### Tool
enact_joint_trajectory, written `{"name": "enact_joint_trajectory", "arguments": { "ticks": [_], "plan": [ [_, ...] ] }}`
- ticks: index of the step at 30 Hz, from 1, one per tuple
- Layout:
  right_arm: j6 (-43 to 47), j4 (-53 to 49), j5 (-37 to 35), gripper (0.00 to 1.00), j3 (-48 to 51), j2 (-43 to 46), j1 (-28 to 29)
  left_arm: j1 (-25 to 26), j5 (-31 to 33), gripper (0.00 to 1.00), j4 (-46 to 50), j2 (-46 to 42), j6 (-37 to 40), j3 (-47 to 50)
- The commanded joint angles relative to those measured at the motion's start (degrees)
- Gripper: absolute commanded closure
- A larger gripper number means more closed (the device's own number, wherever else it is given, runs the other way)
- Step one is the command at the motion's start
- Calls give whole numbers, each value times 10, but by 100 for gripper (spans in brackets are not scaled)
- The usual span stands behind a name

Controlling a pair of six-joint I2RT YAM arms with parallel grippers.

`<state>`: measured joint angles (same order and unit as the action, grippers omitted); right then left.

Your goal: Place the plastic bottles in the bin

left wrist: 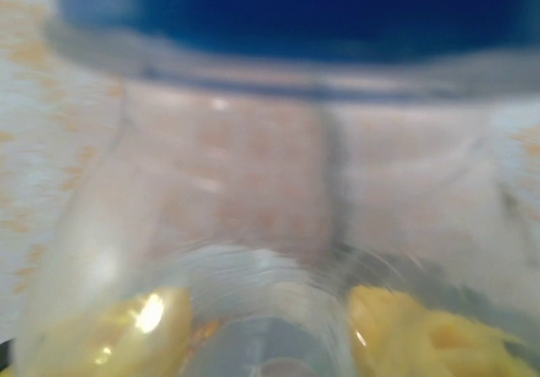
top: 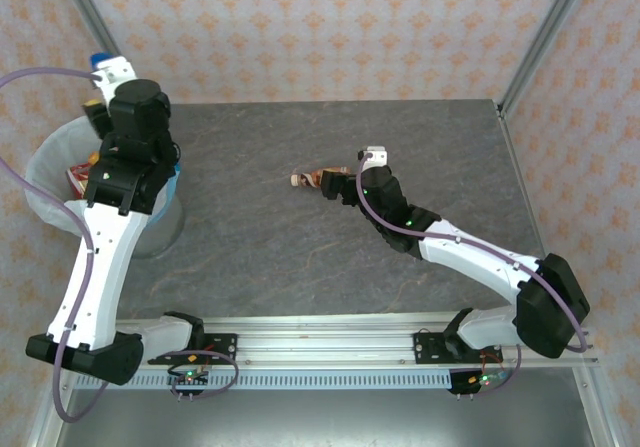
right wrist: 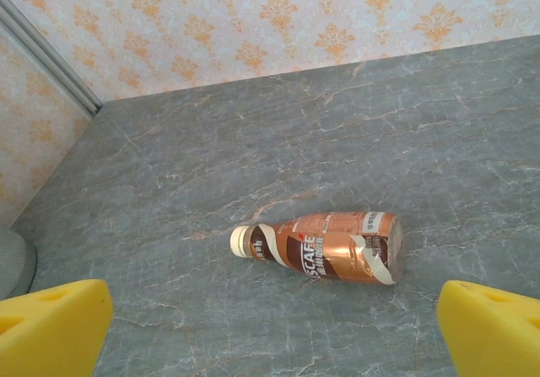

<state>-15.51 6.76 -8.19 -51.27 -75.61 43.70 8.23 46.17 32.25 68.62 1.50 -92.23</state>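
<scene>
Blurred blue-labelled bottle [left wrist: 270, 158], brown bottle [right wrist: 325, 246] lying flat

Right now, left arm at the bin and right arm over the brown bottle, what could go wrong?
The blue-label bottle in the left gripper seems near the far rim of the bin; released here, it may fall outside. The brown bottle lies along the closing line of the open right gripper, so the fingers could pinch it end to end or roll it.

open table [right wrist: 337, 124] all round the brown bottle [right wrist: 325, 246]; left arm [top: 95, 257] overhangs the bin [top: 35, 172].
</scene>
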Motion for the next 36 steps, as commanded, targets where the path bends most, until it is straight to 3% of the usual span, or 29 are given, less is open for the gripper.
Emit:
{"name": "enact_joint_trajectory", "arguments": {
  "ticks": [1, 10, 21, 25, 30, 36],
  "plan": [
    [9, -14, -16, 1, -22, -6, -4, -53, 62, 50, -3, -11, 14, -17],
    [3, -41, 13, 1, -65, -34, -9, -146, 108, 51, -9, -38, -50, 68],
    [-35, -56, 49, 1, -122, -72, -9, -263, 82, 49, -121, -39, -63, 172],
    [-51, -53, 60, 1, -128, -78, -9, -302, 47, 47, -75, 2, -110, 152],
    [-58, -55, 62, 1, -132, -81, -9, -306, 12, 48, -53, 29, -133, 136],
    [-63, -52, 67, 1, -136, -94, -9, -294, -79, 51, -74, -19, -156, 118]
  ]
}}
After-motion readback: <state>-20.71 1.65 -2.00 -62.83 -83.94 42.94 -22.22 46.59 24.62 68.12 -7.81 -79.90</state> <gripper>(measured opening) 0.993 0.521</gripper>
